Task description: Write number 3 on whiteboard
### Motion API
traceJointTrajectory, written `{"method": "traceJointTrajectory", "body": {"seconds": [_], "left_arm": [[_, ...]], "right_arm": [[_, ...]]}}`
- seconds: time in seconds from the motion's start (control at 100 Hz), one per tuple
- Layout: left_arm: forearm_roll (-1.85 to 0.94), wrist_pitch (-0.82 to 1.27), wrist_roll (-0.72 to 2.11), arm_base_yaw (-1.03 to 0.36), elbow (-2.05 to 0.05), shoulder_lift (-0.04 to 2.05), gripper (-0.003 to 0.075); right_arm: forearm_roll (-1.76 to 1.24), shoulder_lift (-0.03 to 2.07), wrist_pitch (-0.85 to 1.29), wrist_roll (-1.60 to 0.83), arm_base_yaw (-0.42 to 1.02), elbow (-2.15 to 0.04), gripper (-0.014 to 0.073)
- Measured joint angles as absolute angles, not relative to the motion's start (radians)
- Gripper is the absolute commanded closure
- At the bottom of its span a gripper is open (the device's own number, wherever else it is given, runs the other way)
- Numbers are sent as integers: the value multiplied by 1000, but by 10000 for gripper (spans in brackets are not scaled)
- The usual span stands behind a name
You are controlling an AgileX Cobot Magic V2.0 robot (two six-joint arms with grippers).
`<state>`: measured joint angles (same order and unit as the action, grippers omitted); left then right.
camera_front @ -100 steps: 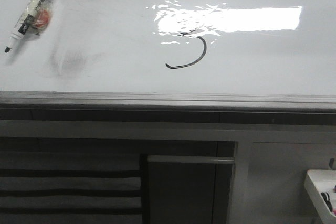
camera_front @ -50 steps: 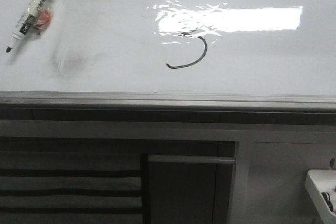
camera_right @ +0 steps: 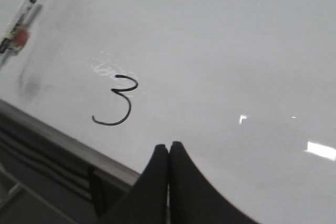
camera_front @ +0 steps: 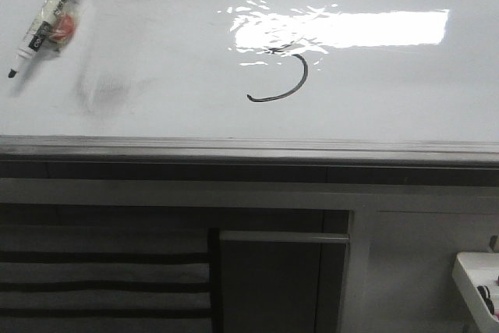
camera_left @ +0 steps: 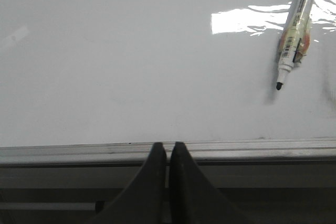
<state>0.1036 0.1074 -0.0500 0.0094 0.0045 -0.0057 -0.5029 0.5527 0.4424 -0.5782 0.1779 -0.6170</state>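
Observation:
A dark hand-drawn number 3 stands on the glossy whiteboard. In the front view only its lower hook shows, the top lost in a bright light reflection. A marker with its cap off lies on the board at the far left, also seen in the left wrist view. My left gripper is shut and empty over the board's grey front edge. My right gripper is shut and empty above the board, near the 3. Neither gripper shows in the front view.
A grey erased smudge lies left of the 3. Below the board's grey metal frame are dark cabinet panels. A white tray shows at the lower right.
The marker at the far left has stayed in place between frames. The 3 looks unchanged.

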Motion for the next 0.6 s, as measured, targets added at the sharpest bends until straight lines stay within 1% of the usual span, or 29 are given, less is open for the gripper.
{"method": "traceJointTrajectory", "body": {"seconds": [0.18, 0.31, 0.43, 0.5, 0.55, 0.6], "left_arm": [[104, 107, -52, 9, 4, -6, 739], [104, 105, -52, 9, 4, -6, 739], [104, 105, -52, 9, 4, -6, 739], [104, 105, -52, 9, 4, -6, 739], [104, 105, -52, 9, 4, -6, 739], [104, 105, -52, 9, 4, -6, 739]], "right_arm": [[-519, 336, 260, -578, 94, -358, 673], [-526, 208, 196, -578, 85, -204, 673], [-535, 139, 129, -560, 84, -104, 673], [-435, 103, 75, -443, 84, -54, 673], [-333, 73, 31, -293, 84, -19, 673], [-267, 41, -11, -202, 84, 13, 673]]}}
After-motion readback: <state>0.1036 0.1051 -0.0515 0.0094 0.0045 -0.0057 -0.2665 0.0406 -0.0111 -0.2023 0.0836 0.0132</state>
